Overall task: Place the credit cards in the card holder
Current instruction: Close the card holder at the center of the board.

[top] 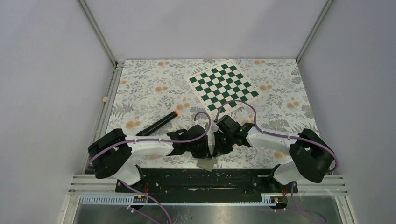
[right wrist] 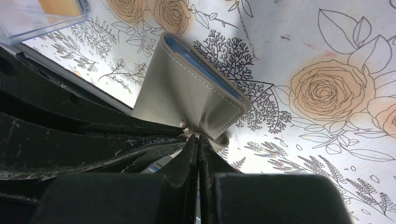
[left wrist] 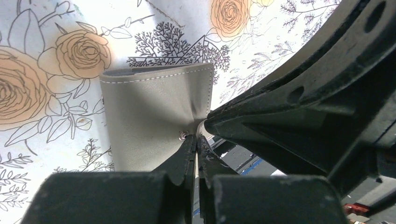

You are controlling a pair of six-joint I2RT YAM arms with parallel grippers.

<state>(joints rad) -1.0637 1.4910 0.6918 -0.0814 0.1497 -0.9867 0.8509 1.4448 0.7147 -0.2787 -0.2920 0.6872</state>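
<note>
Right at the fingertips sits the card holder: its grey folded body spreads out just ahead of the left gripper, whose fingers are pressed together on the holder's near corner, beside the small stud. The leather puckers where they pinch it.

We see the right gripper closed as well, clamping the same edge of the holder just past the stud. From that hand the holder rises away from the fingertips, with a pale blue-grey pocket showing along its far edge.

The two grippers meet tip to tip over the floral tablecloth. Beyond the right hand and off to its left lies a clear tray with one of the credit cards orange-yellow inside. Farther out from both hands are the black marker and the chessboard.
</note>
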